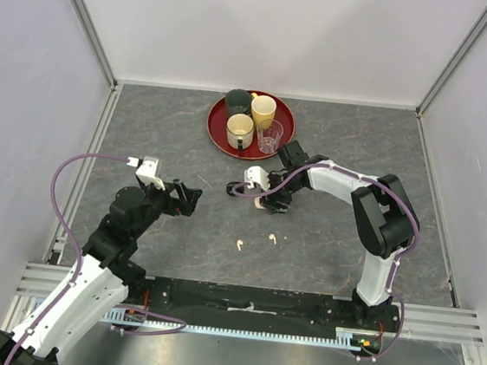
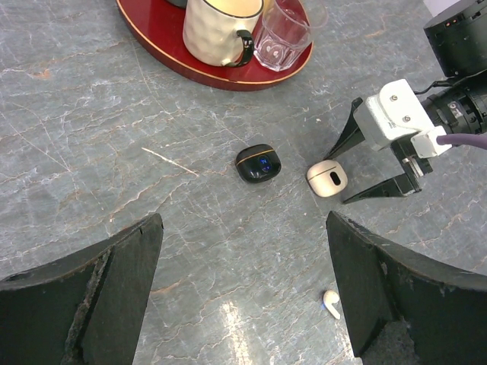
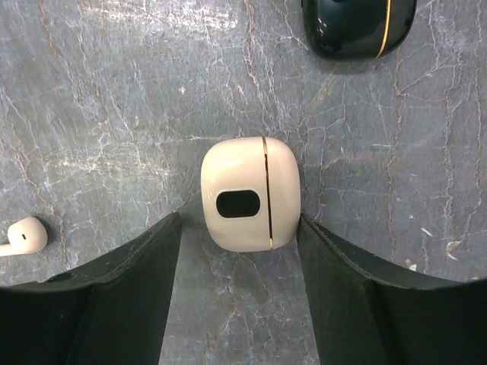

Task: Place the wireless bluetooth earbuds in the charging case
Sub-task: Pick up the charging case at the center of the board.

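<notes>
A cream-white charging case (image 3: 247,194), lid shut, lies flat on the table; it also shows in the left wrist view (image 2: 327,179). My right gripper (image 3: 240,228) is open and low over the table, its fingertips at either side of the case's near end. A black charging case (image 2: 257,163) with a gold seam lies shut just left of it. Two cream-white earbuds (image 1: 240,244) (image 1: 273,237) lie loose on the table nearer the bases; one shows in each wrist view (image 2: 331,303) (image 3: 27,234). My left gripper (image 2: 243,296) is open and empty, left of both cases. The black earbuds are not in view.
A red tray (image 1: 216,132) at the back holds two cream mugs (image 1: 240,130), a dark cup (image 1: 237,100) and a clear glass (image 1: 269,136). A thin pale sliver (image 2: 169,161) lies on the table left of the black case.
</notes>
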`<state>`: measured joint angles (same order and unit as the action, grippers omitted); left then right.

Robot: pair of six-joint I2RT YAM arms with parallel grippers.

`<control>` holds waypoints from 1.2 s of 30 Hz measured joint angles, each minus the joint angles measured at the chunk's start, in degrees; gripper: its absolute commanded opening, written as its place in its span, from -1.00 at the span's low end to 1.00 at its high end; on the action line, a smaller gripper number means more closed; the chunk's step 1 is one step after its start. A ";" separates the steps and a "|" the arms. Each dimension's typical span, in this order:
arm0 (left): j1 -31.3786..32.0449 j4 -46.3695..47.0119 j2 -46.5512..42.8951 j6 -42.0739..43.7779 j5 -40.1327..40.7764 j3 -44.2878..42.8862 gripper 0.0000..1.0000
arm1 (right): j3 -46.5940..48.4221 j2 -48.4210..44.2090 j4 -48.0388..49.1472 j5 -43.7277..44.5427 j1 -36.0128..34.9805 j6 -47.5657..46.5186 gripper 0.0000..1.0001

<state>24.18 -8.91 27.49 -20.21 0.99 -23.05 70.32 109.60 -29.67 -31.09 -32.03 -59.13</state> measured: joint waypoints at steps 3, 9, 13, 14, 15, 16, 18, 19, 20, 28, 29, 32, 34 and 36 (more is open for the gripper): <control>0.00 0.00 0.00 0.00 -0.02 0.00 0.89 | -0.20 -0.04 0.11 -0.04 -0.02 1.27 0.43; 0.00 0.00 0.00 0.02 -0.02 0.00 0.89 | -2.12 -1.11 2.34 0.42 -0.09 2.54 0.59; 0.00 0.00 0.00 0.00 -0.02 0.00 0.89 | -2.12 -1.11 2.89 0.57 -0.13 2.47 0.62; 0.00 0.00 0.00 0.02 -0.02 0.00 0.89 | -2.12 -1.11 2.95 0.61 -0.13 2.47 0.62; 0.00 0.00 -0.02 0.00 -0.02 0.00 0.89 | -2.10 -1.11 3.04 0.70 -0.13 2.54 0.63; 0.00 0.00 -0.04 0.00 -0.02 0.00 0.89 | -2.05 -1.11 3.04 0.81 -0.13 2.64 0.63; 0.00 0.02 -0.09 0.00 -0.02 0.02 0.89 | -2.03 -1.11 3.08 1.01 -0.22 3.02 0.62; 0.00 0.00 -0.13 0.00 -0.02 0.02 0.89 | -2.03 -1.11 3.08 1.05 -0.26 3.08 0.63; 0.00 0.00 -0.13 0.00 -0.02 0.02 0.89 | -2.03 -1.11 3.10 1.14 -0.28 3.26 0.63; 0.00 0.04 -0.11 0.00 -0.02 0.31 0.90 | -1.92 -1.07 3.13 1.25 -0.63 3.87 0.62; 0.00 0.04 -0.11 0.00 -0.02 0.31 0.90 | -1.81 -1.01 3.10 1.29 -0.79 3.93 0.61; 0.00 0.04 -0.11 0.00 0.00 0.31 0.90 | -1.38 -0.70 3.06 1.55 -1.40 4.11 0.54; 0.00 0.04 -0.11 0.00 0.04 0.31 0.90 | -0.94 -0.37 3.02 1.66 -1.75 4.33 0.50; 0.00 0.02 -0.11 -0.02 0.52 0.31 0.91 | -0.42 0.02 2.97 1.68 -1.92 4.61 0.46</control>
<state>24.18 -8.88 27.38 -20.23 1.52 -22.74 69.91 109.62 -26.70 -29.41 -33.95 -54.52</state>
